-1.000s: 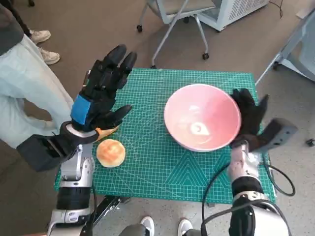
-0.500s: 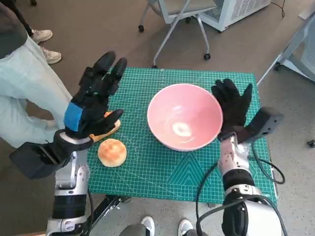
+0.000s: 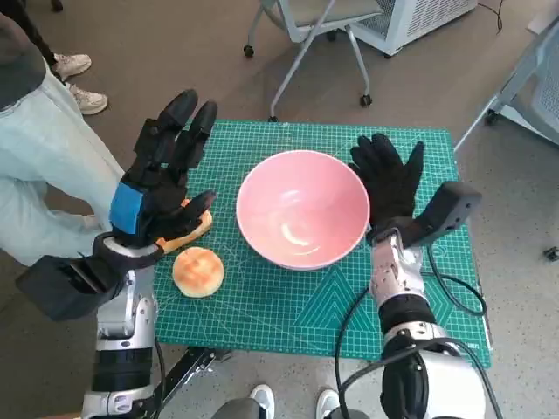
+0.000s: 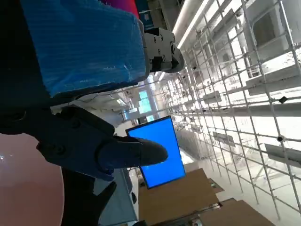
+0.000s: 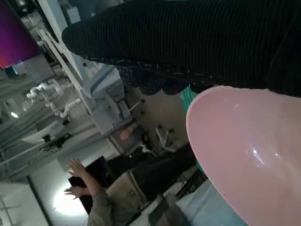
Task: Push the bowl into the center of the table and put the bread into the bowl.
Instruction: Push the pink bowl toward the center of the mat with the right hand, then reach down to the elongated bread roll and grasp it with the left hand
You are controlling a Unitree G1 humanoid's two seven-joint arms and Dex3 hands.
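Nearby, bread (image 3: 197, 271), orange object (image 3: 189, 229), office chair (image 3: 319, 26)

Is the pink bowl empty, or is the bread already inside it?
Empty. The bowl shows only its bare pink inside. The bread lies on the green mat beside it, apart from the bowl.

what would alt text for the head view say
A pink bowl sits near the middle of a green cutting mat, the gloved right robot hand against its side. The left robot hand hovers open above a bread roll.
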